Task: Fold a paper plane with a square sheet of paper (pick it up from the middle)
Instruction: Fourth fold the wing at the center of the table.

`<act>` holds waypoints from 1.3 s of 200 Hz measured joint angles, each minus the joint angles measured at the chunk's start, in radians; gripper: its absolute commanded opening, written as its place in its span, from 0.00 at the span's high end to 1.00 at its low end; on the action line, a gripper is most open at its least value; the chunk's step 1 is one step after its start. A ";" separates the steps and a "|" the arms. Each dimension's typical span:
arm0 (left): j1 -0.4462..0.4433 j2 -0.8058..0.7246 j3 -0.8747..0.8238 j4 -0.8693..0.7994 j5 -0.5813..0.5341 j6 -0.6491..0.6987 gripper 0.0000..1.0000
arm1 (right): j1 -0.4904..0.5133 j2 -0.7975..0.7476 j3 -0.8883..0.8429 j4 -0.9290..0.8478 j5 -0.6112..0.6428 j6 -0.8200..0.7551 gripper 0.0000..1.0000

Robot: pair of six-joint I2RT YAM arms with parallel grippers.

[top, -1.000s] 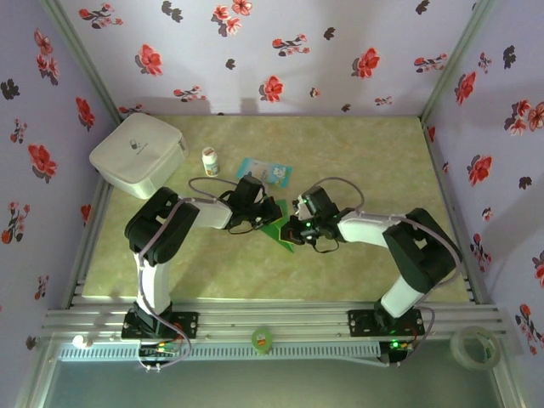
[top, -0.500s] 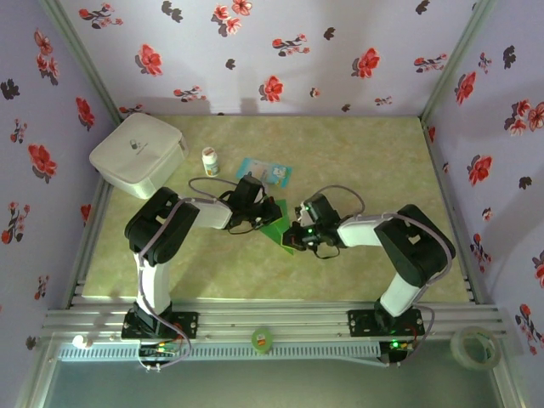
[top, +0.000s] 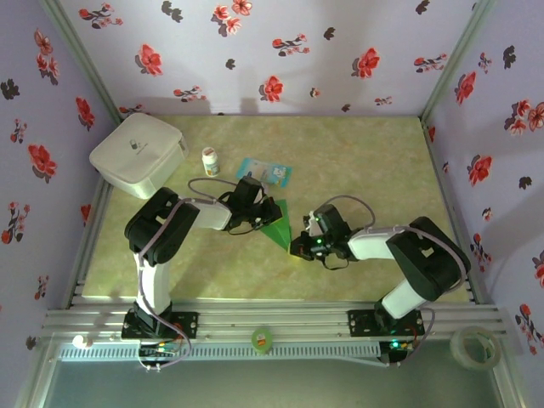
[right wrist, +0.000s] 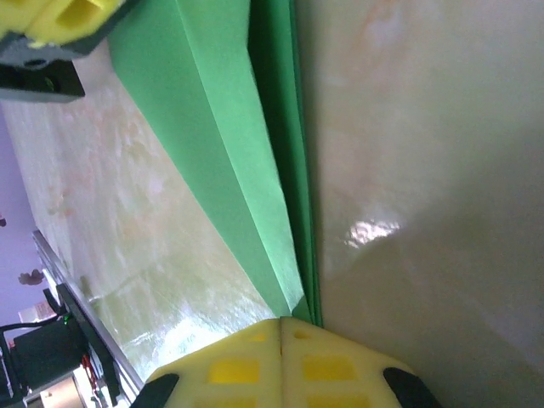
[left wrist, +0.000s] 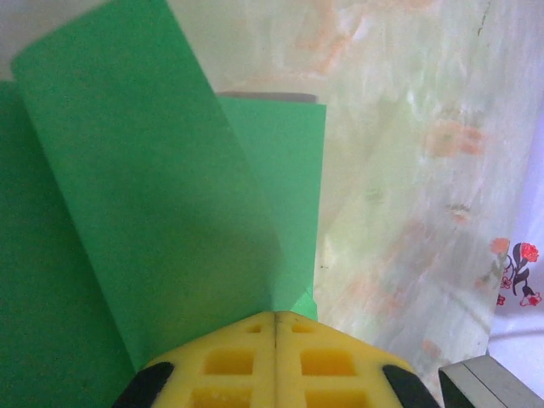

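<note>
The green paper is folded into a pointed, layered wedge lying on the table between the two grippers. My left gripper is shut on its wide far end. In the left wrist view the paper rises from the closed yellow fingers of the left gripper as a curled flap over a flat layer. My right gripper is shut on the narrow near tip. In the right wrist view the creased layers run into the right gripper, and the left gripper's yellow fingers show at the far end.
A blue-and-white packet lies just behind the paper, with a small white bottle to its left and a white box at the back left. A green tape roll and a clear one sit on the front rail.
The right gripper has moved nearer and to the right along the paper to its tip. The paper now comes to a point at the right gripper. The left gripper has stayed put.
</note>
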 measured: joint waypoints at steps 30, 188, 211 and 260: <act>0.000 0.000 -0.003 0.007 0.000 0.000 0.98 | 0.000 -0.066 -0.022 -0.055 -0.010 0.011 0.95; 0.000 -0.001 -0.009 0.018 0.000 0.000 0.98 | -0.020 0.119 0.283 -0.184 0.057 0.011 0.95; 0.000 -0.001 -0.009 0.018 0.000 0.000 0.98 | -0.026 0.145 0.290 -0.170 0.067 0.011 0.95; 0.002 -0.003 -0.005 0.008 0.005 0.013 0.94 | -0.029 0.178 0.255 -0.113 0.068 0.011 0.96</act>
